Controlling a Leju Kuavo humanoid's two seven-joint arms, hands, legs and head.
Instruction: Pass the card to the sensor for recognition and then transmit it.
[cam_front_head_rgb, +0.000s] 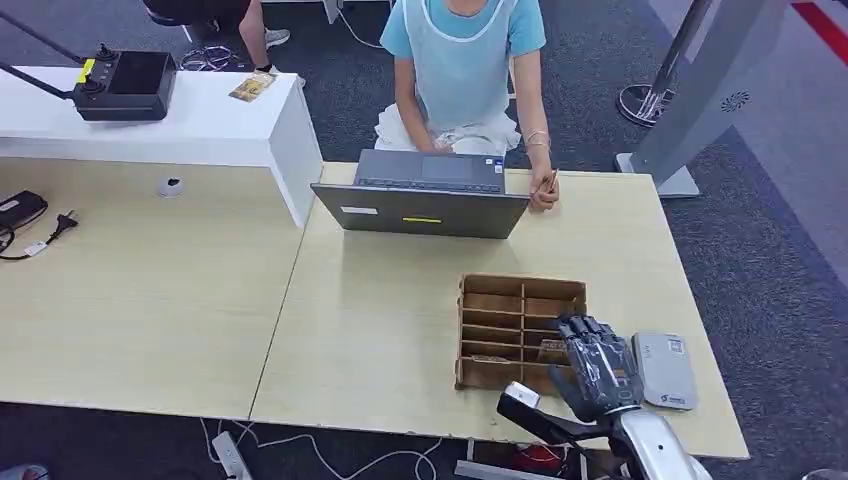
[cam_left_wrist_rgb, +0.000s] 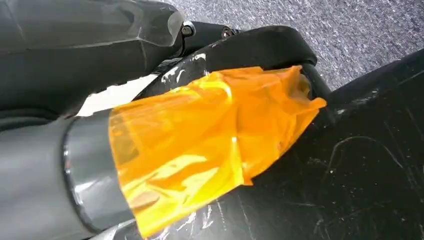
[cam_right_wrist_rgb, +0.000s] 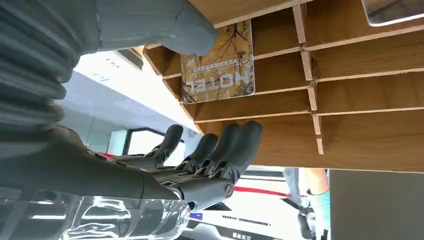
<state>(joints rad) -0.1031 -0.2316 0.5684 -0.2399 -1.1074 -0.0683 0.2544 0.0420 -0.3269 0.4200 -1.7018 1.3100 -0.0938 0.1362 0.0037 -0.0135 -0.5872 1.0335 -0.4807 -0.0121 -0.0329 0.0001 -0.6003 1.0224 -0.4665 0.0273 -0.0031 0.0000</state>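
A printed hotel card (cam_right_wrist_rgb: 218, 62) stands in a slot of the wooden slotted box (cam_front_head_rgb: 490, 290) on the tan table; from the head view it shows as a small patch (cam_front_head_rgb: 550, 347) in the box's right column. My right hand (cam_front_head_rgb: 598, 365) hovers over the box's near right corner with its fingers (cam_right_wrist_rgb: 227, 145) stretched out and apart. Its thumb (cam_right_wrist_rgb: 165, 25) reaches to the card's corner and holds nothing. The grey card sensor (cam_front_head_rgb: 665, 370) lies flat just right of the hand. My left hand (cam_left_wrist_rgb: 75, 50) hangs low, and its fingers are hidden.
A person (cam_front_head_rgb: 460, 60) sits across the table behind an open laptop (cam_front_head_rgb: 420, 210), one hand (cam_front_head_rgb: 543, 190) resting by its corner. A white bench with a black controller (cam_front_head_rgb: 125, 85) stands at the far left. The table's front edge (cam_front_head_rgb: 400, 430) is close under my right arm.
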